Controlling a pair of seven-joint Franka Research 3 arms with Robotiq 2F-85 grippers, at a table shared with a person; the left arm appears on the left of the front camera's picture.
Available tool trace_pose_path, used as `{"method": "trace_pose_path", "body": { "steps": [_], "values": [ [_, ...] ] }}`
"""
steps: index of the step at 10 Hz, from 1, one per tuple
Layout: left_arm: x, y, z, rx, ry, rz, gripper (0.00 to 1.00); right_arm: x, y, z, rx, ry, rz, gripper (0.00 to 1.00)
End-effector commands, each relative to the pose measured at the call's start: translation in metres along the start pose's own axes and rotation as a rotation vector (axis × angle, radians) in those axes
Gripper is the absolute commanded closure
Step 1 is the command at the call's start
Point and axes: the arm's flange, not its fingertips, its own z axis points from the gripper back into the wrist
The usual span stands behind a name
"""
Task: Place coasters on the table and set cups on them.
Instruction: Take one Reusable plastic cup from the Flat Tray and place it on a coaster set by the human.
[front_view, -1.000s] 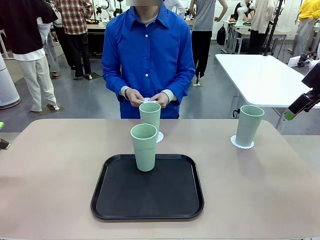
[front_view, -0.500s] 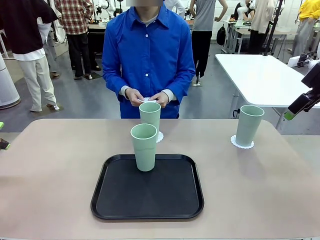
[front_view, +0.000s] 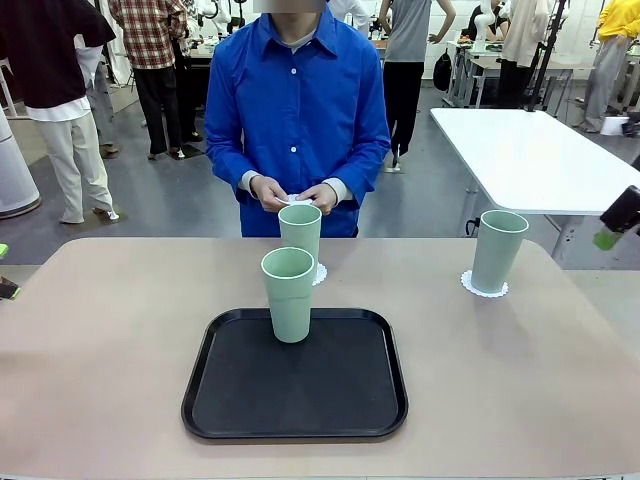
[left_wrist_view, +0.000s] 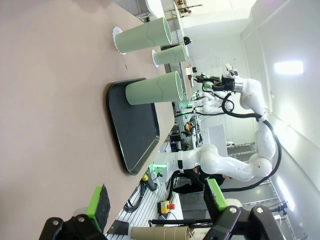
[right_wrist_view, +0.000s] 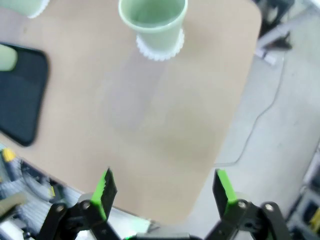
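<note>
Three mint-green cups are in view. One cup (front_view: 289, 294) stands on the black tray (front_view: 300, 400). Behind it a second cup (front_view: 300, 232) sits on a white lacy coaster (front_view: 319, 273) on the tan table (front_view: 100, 350). A third cup (front_view: 497, 250) sits on its coaster (front_view: 484, 289) at the far right, also seen as the cup (right_wrist_view: 153, 17) in the right wrist view. The person's hands (front_view: 292, 195) hold a small white coaster. My right gripper (front_view: 618, 222) hovers open off the table's right edge. My left gripper (front_view: 4, 270) is open at the left edge.
A white table (front_view: 520, 150) stands behind at the right. In the left wrist view the tray (left_wrist_view: 132, 127) and the cups lie far ahead of the open gripper (left_wrist_view: 156, 202). The right wrist view's gripper (right_wrist_view: 164, 189) looks down over the table's corner and the floor.
My right gripper has drawn back to the right, toward the picture's edge. The cups, the person's hands and the left gripper have not moved.
</note>
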Motion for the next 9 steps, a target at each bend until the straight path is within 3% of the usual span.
{"method": "trace_pose_path", "body": {
  "steps": [1,2,3,4,5,7,9],
  "values": [
    [-0.001,-0.002,0.001,0.002,-0.004,0.004,0.00,-0.035,0.025,0.028,0.045,0.008,-0.156,0.00],
    [-0.001,-0.002,0.001,0.002,-0.004,0.004,0.00,-0.045,0.027,0.027,0.016,0.012,-0.167,0.00],
    [-0.001,-0.002,0.001,0.002,-0.004,0.004,0.00,-0.020,0.008,0.018,0.029,0.026,-0.081,0.00],
    [-0.001,-0.002,0.001,0.002,-0.004,0.004,0.00,-0.020,0.008,0.018,0.029,0.026,-0.081,0.00],
    [-0.001,-0.002,0.001,0.002,-0.004,0.004,0.00,-0.041,0.019,0.037,0.040,0.024,-0.132,0.00],
    [-0.001,-0.002,0.001,0.002,-0.004,0.004,0.00,-0.037,-0.026,0.021,0.577,-0.065,-0.139,0.00],
    [-0.001,-0.002,0.001,0.002,-0.004,0.004,0.00,-0.043,-0.071,0.014,0.842,-0.131,-0.164,0.00]
  ]
}}
